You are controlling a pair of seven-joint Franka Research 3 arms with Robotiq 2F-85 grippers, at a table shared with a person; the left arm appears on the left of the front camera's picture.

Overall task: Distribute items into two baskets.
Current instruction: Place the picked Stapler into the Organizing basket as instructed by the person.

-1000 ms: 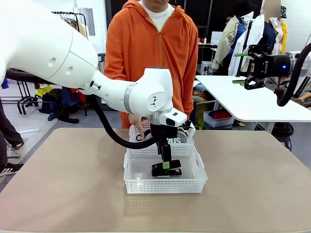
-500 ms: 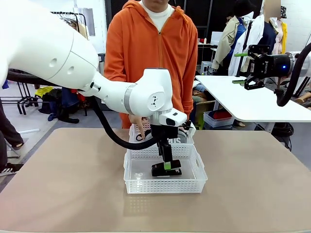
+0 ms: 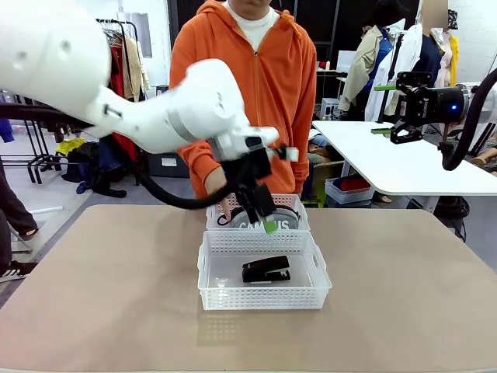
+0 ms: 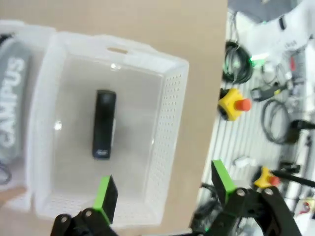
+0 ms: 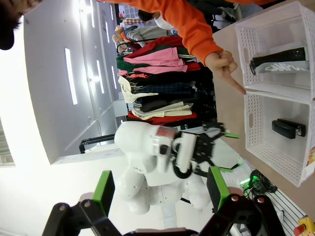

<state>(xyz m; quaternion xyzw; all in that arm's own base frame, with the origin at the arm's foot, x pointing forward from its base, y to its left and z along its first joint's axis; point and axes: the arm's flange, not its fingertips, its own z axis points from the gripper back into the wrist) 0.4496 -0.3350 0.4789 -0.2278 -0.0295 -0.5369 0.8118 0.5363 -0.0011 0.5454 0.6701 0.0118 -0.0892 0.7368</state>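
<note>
Two translucent white lattice-sided plastic baskets touch end to end: the nearer basket (image 3: 264, 289) holds a small black stapler (image 3: 265, 270), the farther basket (image 3: 291, 203) a grey pouch (image 3: 273, 222) lettered "CAMPUS". Since a second ago, the left gripper (image 3: 262, 214) has risen off the stapler, fingers apart, empty. The right gripper (image 3: 392, 109) hangs spread, aside.

Beige tabletop (image 3: 93, 311) fills the foreground. Behind it, grey floor, a clothes rack (image 3: 124, 47) hung with garments at far left, and a white table (image 3: 404, 167) off to the right with a storage bin (image 3: 349, 189) beneath it. Dark wall panels at the back.
</note>
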